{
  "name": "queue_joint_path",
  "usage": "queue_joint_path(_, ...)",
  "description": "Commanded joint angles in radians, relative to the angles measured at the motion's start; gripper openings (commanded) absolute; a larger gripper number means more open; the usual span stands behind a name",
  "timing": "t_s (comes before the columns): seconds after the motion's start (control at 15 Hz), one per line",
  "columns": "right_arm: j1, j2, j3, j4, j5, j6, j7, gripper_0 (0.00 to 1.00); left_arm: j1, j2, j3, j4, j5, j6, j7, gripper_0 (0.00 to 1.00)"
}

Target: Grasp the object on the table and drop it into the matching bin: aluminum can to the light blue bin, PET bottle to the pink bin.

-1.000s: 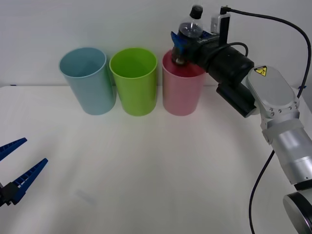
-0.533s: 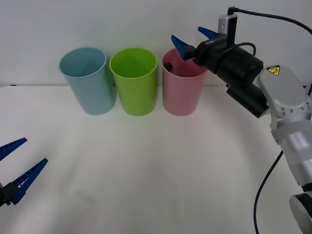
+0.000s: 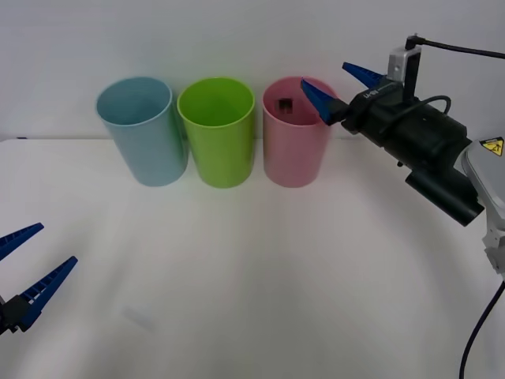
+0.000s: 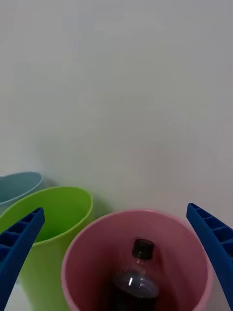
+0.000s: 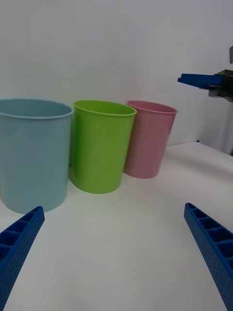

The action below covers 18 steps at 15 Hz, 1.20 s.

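Observation:
The PET bottle [image 4: 136, 277], clear with a black cap, stands inside the pink bin [image 4: 77, 262]; from the front only a dark bit of the bottle [image 3: 284, 103] shows within the pink bin [image 3: 293, 150]. My right gripper [image 3: 341, 85] hangs open in the air just right of the bin's rim, its blue fingers [image 4: 213, 243] spread with nothing between them. The light blue bin [image 3: 144, 134] stands at the left end of the row. Well above the table's near left my left gripper [image 3: 22, 268] is open and idle.
A green bin [image 3: 218, 134] stands between the light blue and pink bins, all three in a row at the back of the white table [image 3: 252, 276]. A white wall rises right behind them. The right arm [image 3: 426, 150] reaches in from the right.
My right gripper opened and let the bottle drop into the pink bin, then drew back to the right, away from the bin. The left arm has stayed still.

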Motion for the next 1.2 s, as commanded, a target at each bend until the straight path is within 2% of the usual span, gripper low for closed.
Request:
queue_joint_path(0.07,0.11,-0.048,-0.001,-0.107,-0.054,-0.01,0.007,1.0,0.0,0.0,0.0,0.0,0.0,0.0,0.0,1.0)
queue_joint_path(0.27,0.253,-0.086,-0.016,-0.229,-0.097,-0.022,0.023,1.0,0.0,0.0,0.0,0.0,0.0,0.0,0.0,1.0)
queue_joint_path(0.67,0.526,-0.069,-0.132,-0.395,-0.103,-0.169,0.084,1.0,0.0,0.0,0.0,0.0,0.0,0.0,0.0,1.0)
queue_joint_path(0.8,0.595,-0.065,-0.154,-0.41,-0.135,-0.197,0.197,1.0,0.0,0.0,0.0,0.0,0.0,0.0,0.0,1.0)
queue_joint_path(1.2,0.762,-0.06,-0.197,-0.417,-0.198,-0.294,0.423,1.0,0.0,0.0,0.0,0.0,0.0,0.0,0.0,1.0)
